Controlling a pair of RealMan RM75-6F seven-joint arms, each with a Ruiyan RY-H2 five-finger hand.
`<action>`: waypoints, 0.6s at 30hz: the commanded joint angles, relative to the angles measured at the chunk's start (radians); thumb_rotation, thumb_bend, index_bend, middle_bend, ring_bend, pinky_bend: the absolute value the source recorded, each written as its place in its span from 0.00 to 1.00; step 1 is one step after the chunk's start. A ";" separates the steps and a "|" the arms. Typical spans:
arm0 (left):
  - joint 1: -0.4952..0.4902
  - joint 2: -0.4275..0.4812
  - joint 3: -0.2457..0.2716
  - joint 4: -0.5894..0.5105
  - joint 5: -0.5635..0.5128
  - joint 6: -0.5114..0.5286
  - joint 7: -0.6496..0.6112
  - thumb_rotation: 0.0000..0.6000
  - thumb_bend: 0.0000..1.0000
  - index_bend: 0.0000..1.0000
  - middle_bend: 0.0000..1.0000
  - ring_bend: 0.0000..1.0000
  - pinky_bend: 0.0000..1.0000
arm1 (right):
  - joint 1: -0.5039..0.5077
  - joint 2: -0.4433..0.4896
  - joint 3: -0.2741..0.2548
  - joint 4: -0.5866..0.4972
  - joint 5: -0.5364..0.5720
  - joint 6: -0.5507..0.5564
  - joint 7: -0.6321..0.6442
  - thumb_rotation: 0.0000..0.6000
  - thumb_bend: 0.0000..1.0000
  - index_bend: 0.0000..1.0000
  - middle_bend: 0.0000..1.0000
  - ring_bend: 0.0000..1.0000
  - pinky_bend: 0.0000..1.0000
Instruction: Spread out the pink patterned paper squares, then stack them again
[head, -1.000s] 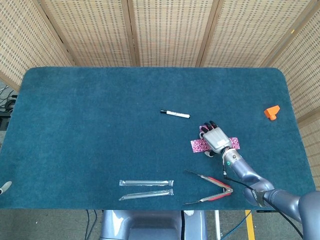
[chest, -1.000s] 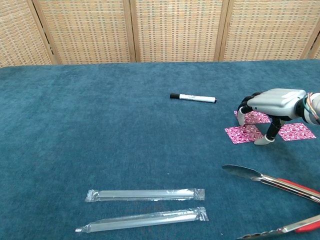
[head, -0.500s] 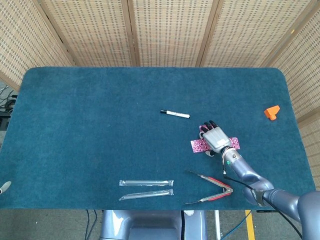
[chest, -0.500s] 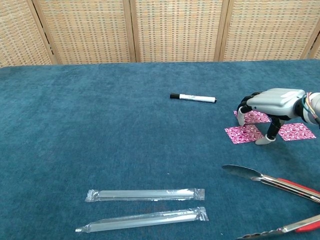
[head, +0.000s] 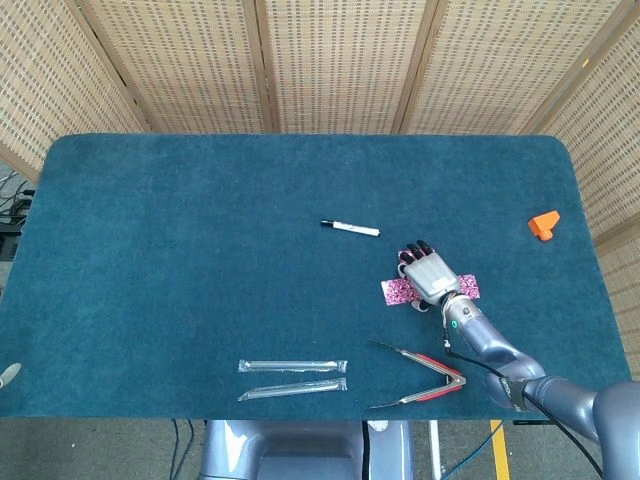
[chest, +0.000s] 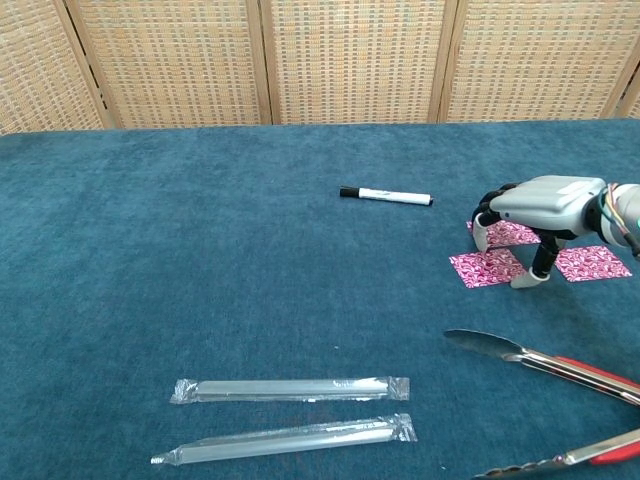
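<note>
pink paper squares (chest: 487, 268): 3 | marker (chest: 386, 196): 1 | wrapped straws (chest: 290, 389): 2 | tongs (chest: 545, 365): 1 | orange block (head: 544, 225): 1

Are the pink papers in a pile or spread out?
Spread out. Three pink squares lie flat, side by side, under the right hand.
</note>
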 joint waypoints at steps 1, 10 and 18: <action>0.001 0.000 0.000 0.001 -0.001 0.001 -0.001 1.00 0.04 0.03 0.00 0.00 0.00 | 0.003 0.000 0.002 0.002 0.003 -0.002 -0.004 1.00 0.31 0.37 0.19 0.00 0.00; 0.000 -0.003 -0.001 0.005 -0.003 -0.003 -0.002 1.00 0.04 0.03 0.00 0.00 0.00 | 0.010 0.008 0.010 -0.005 0.014 -0.009 -0.016 1.00 0.31 0.37 0.19 0.00 0.00; 0.002 -0.002 0.000 0.005 -0.002 -0.001 -0.003 1.00 0.04 0.03 0.00 0.00 0.00 | 0.005 0.007 0.006 -0.006 0.014 -0.006 -0.016 1.00 0.31 0.38 0.20 0.00 0.00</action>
